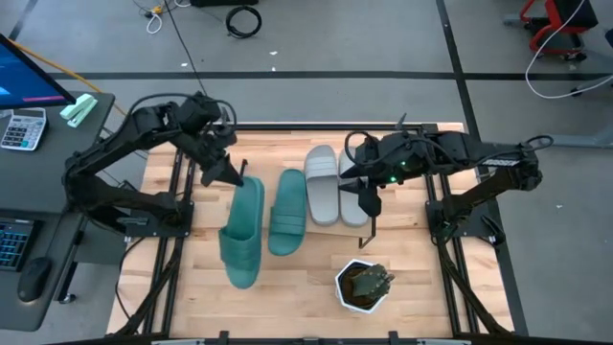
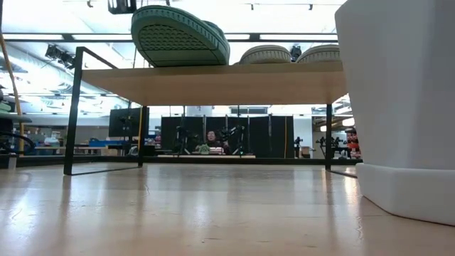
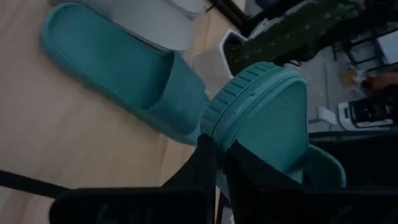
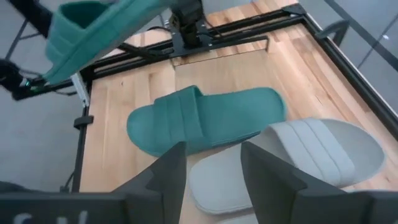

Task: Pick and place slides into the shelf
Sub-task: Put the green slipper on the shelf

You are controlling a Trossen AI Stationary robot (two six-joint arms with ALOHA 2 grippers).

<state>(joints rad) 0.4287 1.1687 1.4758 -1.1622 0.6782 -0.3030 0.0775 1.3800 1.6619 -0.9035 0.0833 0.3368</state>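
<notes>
Worktop (image 1: 192, 287): pale butcher-block wood, rectangular, framed by black metal rails.

Shelf (image 2: 213, 84): low rack, flat light-wood board on thin black wire legs, standing on the worktop.

On the shelf board:
- one teal green rubbery slide (image 1: 287, 211), flat;
- two light grey rubbery slides (image 1: 323, 185), side by side, just beside the teal one.

On the worktop, near its front edge:
- white hexagonal plant pot (image 1: 362, 286) with a green plant.

Second teal green slide (image 1: 242, 232): one end raised; whether the other end rests on the board cannot be told.

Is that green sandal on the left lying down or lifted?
Lifted. The left end effector is shut on the green sandal's heel rim, tilting it above the shelf.
</notes>
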